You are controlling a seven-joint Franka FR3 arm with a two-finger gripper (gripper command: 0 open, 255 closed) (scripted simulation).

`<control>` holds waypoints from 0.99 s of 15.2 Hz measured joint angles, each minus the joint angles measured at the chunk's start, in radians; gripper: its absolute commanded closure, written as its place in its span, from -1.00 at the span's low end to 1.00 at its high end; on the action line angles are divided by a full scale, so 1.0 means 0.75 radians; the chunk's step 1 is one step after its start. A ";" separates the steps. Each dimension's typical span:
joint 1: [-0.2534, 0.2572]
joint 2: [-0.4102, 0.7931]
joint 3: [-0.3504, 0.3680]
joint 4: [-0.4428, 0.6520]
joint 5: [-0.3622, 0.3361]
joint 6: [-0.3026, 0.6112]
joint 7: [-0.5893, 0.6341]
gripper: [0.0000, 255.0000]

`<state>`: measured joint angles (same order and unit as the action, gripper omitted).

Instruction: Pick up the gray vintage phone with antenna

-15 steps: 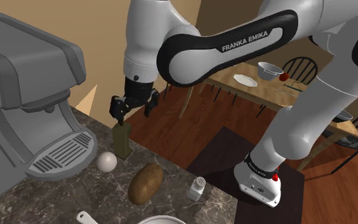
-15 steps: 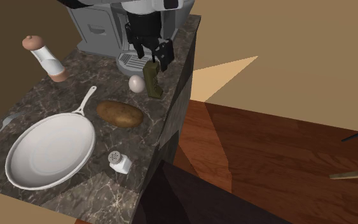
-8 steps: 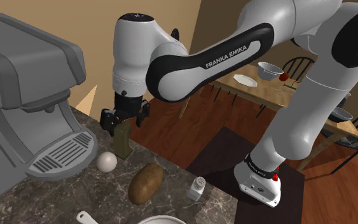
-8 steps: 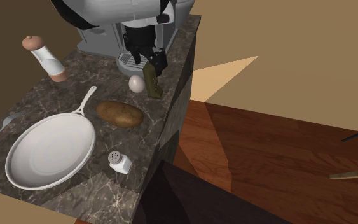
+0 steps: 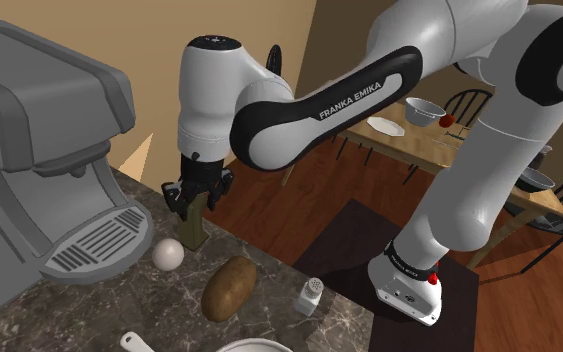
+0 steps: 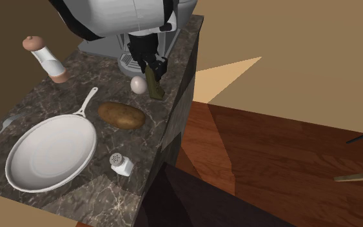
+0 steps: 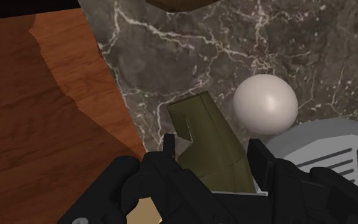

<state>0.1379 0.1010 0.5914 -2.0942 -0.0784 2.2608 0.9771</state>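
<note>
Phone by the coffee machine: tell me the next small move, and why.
Probably close the jaws. The olive-green phone stands on the dark marble counter between the open jaws, one on either side of it, and seems not yet clasped. The white egg beside it lies clear of them.

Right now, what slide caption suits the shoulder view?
Black tool over a standing olive-green phone, beside a white egg, on a dark marbled counter.

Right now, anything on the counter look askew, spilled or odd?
Nothing spilled. One oddity: the olive-green blocky phone stands on end near the edge of the dark marble counter, beside the white egg, rather than lying flat.
</note>
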 measured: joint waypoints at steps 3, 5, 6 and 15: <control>0.000 -0.001 0.000 -0.002 0.001 0.000 0.000 1.00; 0.000 -0.002 0.000 -0.002 0.002 0.000 -0.001 1.00; 0.000 -0.001 0.000 -0.002 0.001 0.000 0.000 1.00; -0.009 -0.072 0.004 0.071 0.056 -0.132 -0.038 1.00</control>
<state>0.1313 0.0469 0.5947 -2.0410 -0.0362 2.1620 0.9488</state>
